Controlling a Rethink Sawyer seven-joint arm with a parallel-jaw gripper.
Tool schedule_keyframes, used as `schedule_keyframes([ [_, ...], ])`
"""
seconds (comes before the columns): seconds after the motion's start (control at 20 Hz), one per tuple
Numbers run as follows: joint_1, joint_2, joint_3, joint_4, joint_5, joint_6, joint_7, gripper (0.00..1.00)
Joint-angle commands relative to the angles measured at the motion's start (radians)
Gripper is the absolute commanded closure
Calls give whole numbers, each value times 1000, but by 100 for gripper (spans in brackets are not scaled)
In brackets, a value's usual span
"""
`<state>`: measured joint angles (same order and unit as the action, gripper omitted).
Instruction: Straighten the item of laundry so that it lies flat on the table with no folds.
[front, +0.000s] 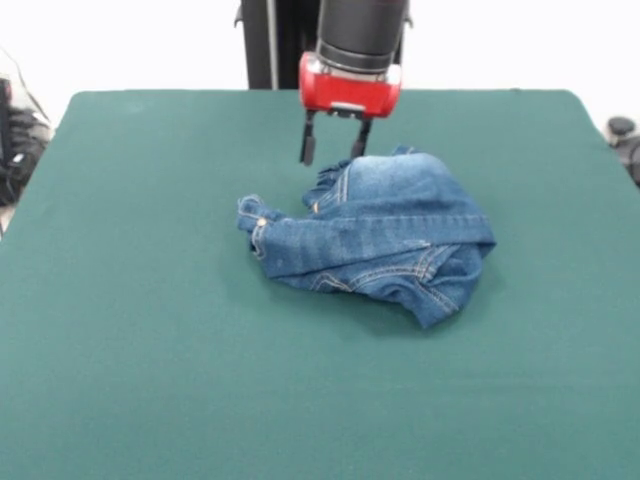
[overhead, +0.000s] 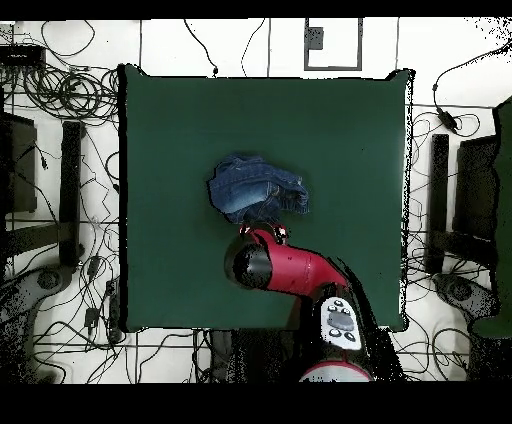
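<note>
Center frame, the jeans (front: 375, 235) sat bunched in a folded heap on the green table (front: 150, 350). Risk: pinching only the top layer could drag the whole wad without unfolding it. Behind, at upper center, the gripper (front: 335, 145) hung vertical, fingers parted, empty, beside the denim's far edge.

no readable text showing anywhere, nothing legible on the jeans (front: 375, 235), the gripper (front: 334, 147), or the arm's small panel (overhead: 340, 322) near the base
</note>
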<state>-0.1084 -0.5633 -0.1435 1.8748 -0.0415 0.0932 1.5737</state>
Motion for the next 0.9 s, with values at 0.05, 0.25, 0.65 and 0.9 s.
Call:
schedule_keyframes([
  [0.05,-12,97,110,-28,37,-143,234,0],
  [0.25,-30,150,130,-41,38,-204,241,0],
  [0.65,-102,166,209,5,35,-310,280,0],
  [0.9,-135,166,243,22,21,-327,273,0],
])
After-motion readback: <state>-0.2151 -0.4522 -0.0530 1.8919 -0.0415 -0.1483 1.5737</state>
